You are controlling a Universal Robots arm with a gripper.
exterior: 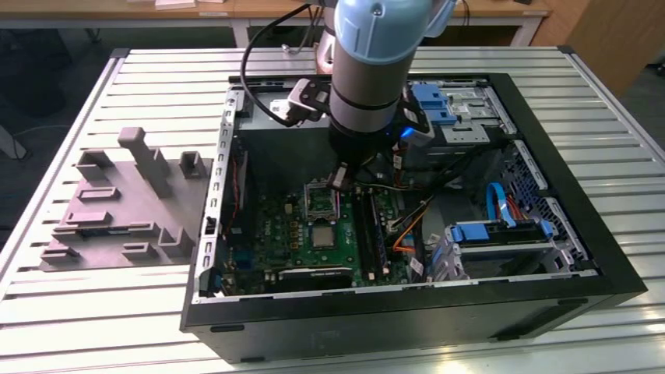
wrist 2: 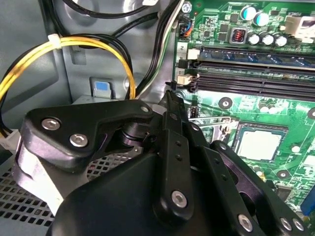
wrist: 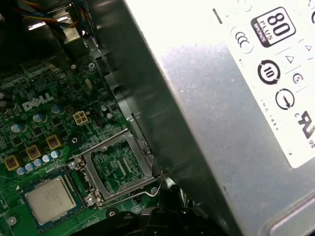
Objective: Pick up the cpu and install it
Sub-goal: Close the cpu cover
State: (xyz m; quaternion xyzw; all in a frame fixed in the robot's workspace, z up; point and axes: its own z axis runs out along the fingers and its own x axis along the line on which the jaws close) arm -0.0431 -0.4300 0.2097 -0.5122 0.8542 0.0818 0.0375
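From my remote seat, the small flat square cpu with the pale silvery metal top [wrist: 50, 198] is sitting in its socket on the green motherboard [exterior: 311, 234], right beside the flipped-up metal load frame [wrist: 118, 167]. My black gripper [exterior: 340, 178] hangs low inside the open black computer case [exterior: 582, 265], just above that frame and next to the big grey power supply box [wrist: 236, 118]. The fingers are closed; nothing visibly in them.
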